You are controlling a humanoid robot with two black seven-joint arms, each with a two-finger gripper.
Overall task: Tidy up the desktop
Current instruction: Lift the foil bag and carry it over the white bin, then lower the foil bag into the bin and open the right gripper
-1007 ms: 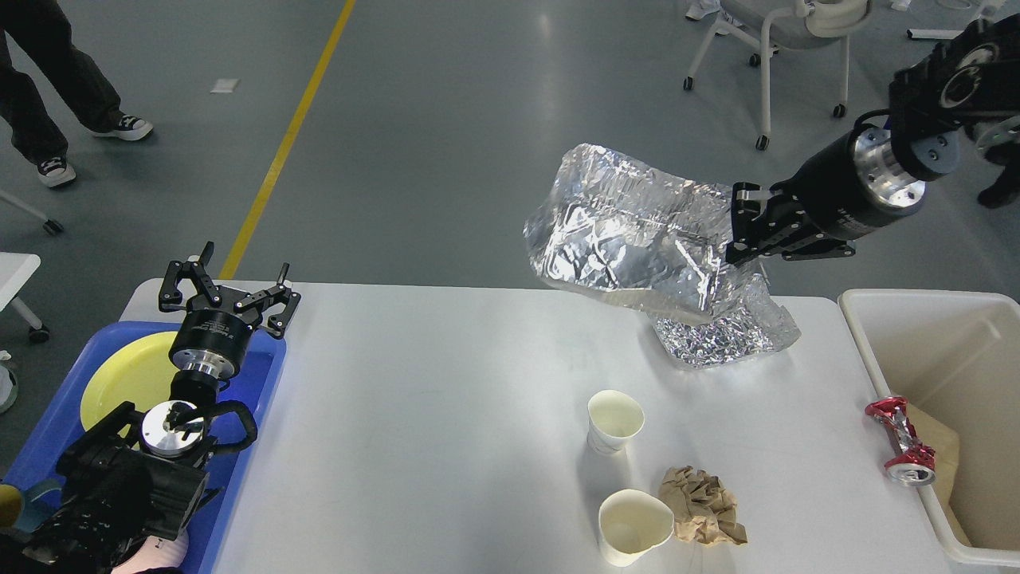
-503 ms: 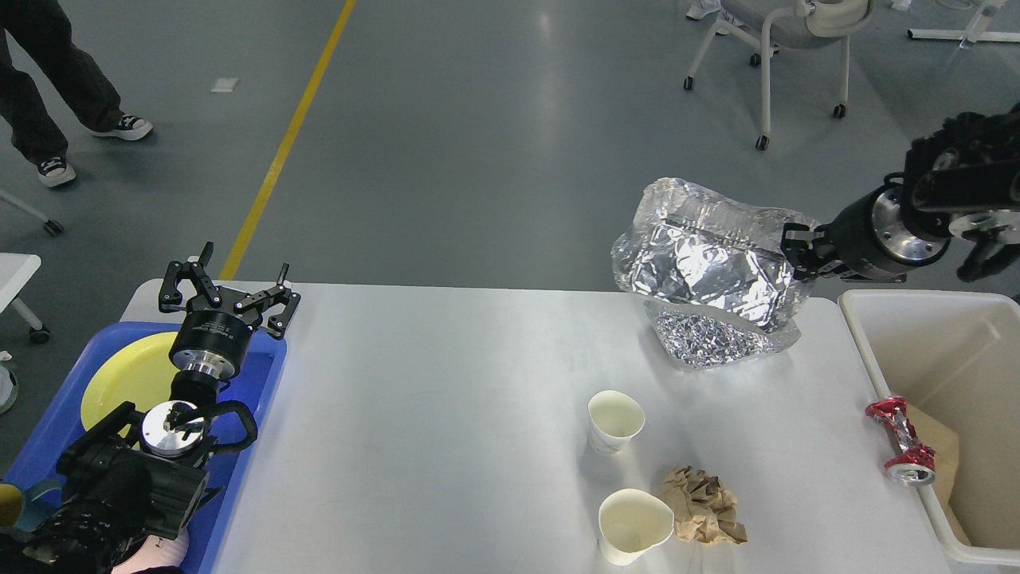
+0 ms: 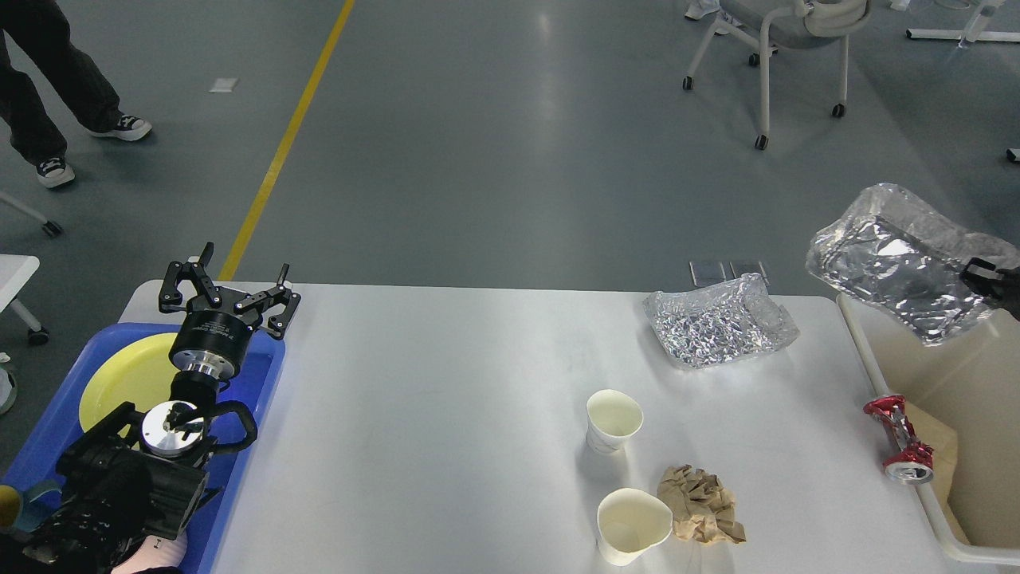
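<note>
- Spreading across most of the view, the white counter (image 3: 446,414) is lying between the two hands, its left end just beside the left hand and its right end below the right hand.
- Butting against the counter's right end, the off-white bin (image 3: 976,550) is sitting directly beneath the right hand, with a brown paper piece (image 3: 939,446) lying inside it.
- Sitting under the left hand, the blue tray (image 3: 263,383) is carrying a yellow plate (image 3: 127,379).
- Hanging above the bin, a crumpled foil sheet (image 3: 892,259) is being held at its right edge by the right hand (image 3: 992,279), which is gripping it; only the dark tip of that hand is showing at the frame edge.
- Hovering over the tray's far corner, the left hand (image 3: 227,295) is standing with its fingers spread apart and holding nothing.
- Lying on the counter's far right part, a second foil piece (image 3: 717,327) is resting left of and below the right hand, apart from the held sheet.
- Standing well right of the left hand, two paper cups (image 3: 612,421) (image 3: 633,526) are sitting near the counter's front, the nearer one touching a crumpled brown paper wad (image 3: 701,506).
- Perching on the bin's left rim, a crushed red can (image 3: 900,438) is lying below the right hand.
</note>
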